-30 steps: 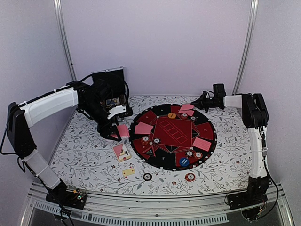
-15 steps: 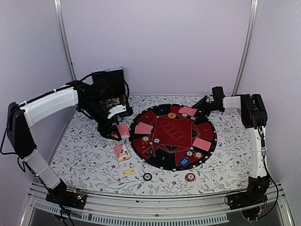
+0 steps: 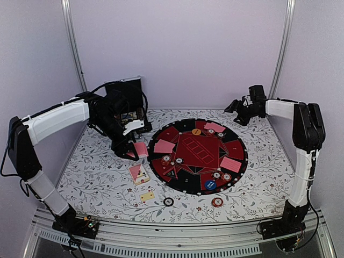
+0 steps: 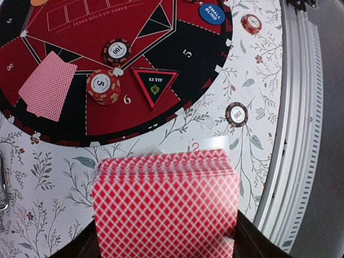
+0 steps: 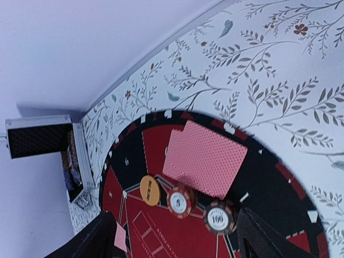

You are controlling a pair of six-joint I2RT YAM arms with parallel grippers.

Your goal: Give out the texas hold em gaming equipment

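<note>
Left gripper (image 3: 130, 149) clamped on the pink-red-backed deck (image 4: 166, 207), held over the floral tablecloth (image 4: 48, 226) just beside the mat (image 4: 204, 59)'s left rim. Mat print reads "TEXAS HOLD EM POKER". On it: orange-red chips (image 4: 103, 86) marked "5", dark chip (image 4: 116, 51) marked "100", blue disc (image 4: 211, 13) reading "SMALL BLIND". Right gripper (image 3: 237, 112) has its fingers apart and holds nothing, near two overlapping cards (image 5: 204, 158) on the mat's far rim.

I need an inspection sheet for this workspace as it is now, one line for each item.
Surface: floral table, round mat on it.
Job's things: deck in left fingers; cards at three mat seats; chips on mat and table.
Clutter: case, far left.
Fingers: left shut on deck; right fingers open, empty.
Cables: black cable over left arm.
Surroundings: white walls, metal posts.
</note>
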